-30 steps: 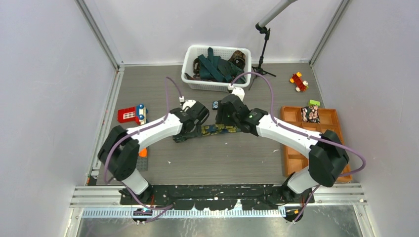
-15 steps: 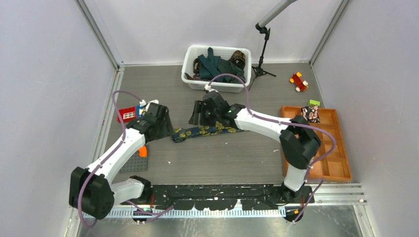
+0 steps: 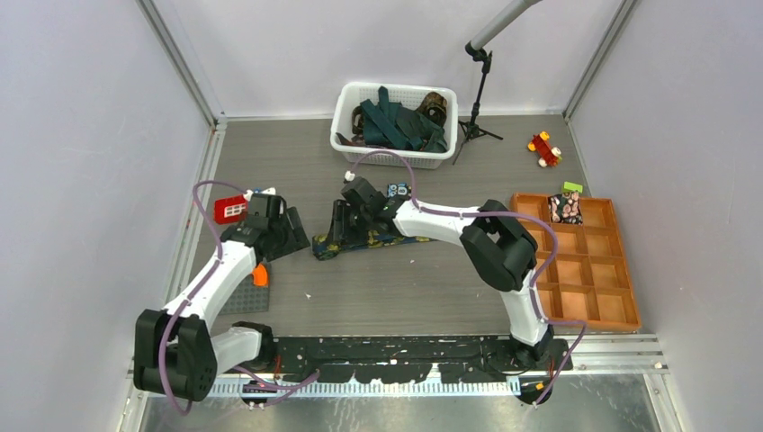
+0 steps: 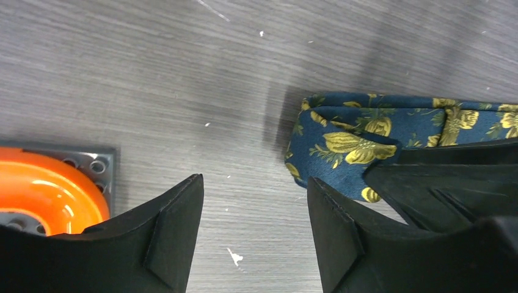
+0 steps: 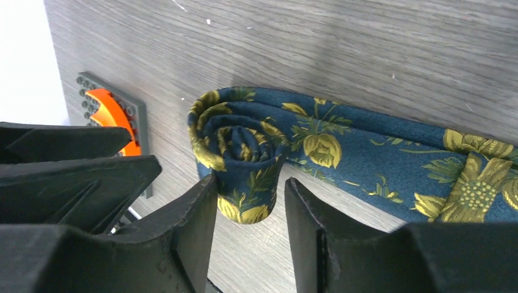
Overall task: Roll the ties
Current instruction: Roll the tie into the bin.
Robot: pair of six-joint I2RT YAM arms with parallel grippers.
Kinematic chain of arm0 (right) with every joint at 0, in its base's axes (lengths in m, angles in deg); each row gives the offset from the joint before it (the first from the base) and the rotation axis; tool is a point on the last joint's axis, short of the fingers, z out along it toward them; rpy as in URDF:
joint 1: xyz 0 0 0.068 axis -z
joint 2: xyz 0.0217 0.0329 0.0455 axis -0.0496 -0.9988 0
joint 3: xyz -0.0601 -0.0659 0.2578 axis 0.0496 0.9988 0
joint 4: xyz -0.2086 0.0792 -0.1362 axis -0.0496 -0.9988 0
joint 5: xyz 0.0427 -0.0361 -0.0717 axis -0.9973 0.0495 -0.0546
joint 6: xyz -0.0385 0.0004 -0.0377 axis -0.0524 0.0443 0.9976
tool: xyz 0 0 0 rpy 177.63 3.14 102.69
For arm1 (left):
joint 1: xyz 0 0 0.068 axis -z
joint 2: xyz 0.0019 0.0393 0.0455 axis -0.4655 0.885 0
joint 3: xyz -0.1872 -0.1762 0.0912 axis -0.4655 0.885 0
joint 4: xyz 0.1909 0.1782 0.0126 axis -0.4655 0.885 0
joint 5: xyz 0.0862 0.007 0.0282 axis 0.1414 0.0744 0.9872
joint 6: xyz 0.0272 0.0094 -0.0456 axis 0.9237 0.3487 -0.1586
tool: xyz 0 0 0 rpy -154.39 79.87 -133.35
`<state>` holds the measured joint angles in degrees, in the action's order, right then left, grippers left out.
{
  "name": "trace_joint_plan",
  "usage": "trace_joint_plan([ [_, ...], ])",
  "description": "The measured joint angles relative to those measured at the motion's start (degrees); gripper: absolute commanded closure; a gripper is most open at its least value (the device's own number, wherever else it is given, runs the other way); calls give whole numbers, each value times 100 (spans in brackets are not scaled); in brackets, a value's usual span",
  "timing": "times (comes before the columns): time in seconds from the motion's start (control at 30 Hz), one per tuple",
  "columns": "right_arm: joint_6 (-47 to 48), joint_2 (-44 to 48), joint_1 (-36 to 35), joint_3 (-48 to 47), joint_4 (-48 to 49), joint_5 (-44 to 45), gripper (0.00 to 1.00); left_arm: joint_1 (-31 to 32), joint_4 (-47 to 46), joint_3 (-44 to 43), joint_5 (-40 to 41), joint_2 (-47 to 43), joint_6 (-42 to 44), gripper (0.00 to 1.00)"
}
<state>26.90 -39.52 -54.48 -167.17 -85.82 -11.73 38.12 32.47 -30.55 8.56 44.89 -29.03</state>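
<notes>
Nearest the arm bases, the left gripper hovers low over the grey wood-grain desk. Its jaws are wide apart with nothing between them. An orange round brick on a grey studded plate lies just beside it.

Just beyond lies the dark navy fabric necktie with yellow-gold flowers, flat on the middle of the desk. Its left end is wound into a small tight coil of a few turns. Most of its length stretches out unrolled toward the right.

The right gripper straddles that coil with its jaws partly open. One finger touches the fabric and the other stands a sliver off, so it brackets the coil rather than clamps it. I judge this tie barely begun, with nearly all its length left to wind.

Off to the right, an orange compartment tray holds a small dark patterned bundle in a far cell. It is too small to tell whether it is a rolled tie.

Farthest back, the white plastic basket holds a heap of dark teal and brown-patterned ties. They look loose, so they appear left to do.
</notes>
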Motion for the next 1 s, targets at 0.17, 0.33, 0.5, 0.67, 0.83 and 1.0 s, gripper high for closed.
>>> trace_joint_plan([
  [0.17, 33, -168, 17, -35, -79, -17, 65, -59, -396, 116, -227, 98, 24, 36],
  [0.33, 87, -168, 118, -35, -81, -35, 69, -76, -802, 267, -520, 299, 37, 35],
  [0.5, 219, -168, 201, -50, -81, -90, 71, -81, -1180, 345, -839, 433, 46, 33],
  [0.67, 433, -181, 271, -133, -83, -138, 71, -111, -1602, 376, -1187, 605, 44, 32],
  [0.83, 616, -269, 376, -144, -59, -284, 71, -175, -2129, 411, -1598, 986, 13, 32],
  [1.0, 710, -367, 514, -144, 39, -496, 71, -260, -2551, 420, -1947, 1436, -33, 33],
])
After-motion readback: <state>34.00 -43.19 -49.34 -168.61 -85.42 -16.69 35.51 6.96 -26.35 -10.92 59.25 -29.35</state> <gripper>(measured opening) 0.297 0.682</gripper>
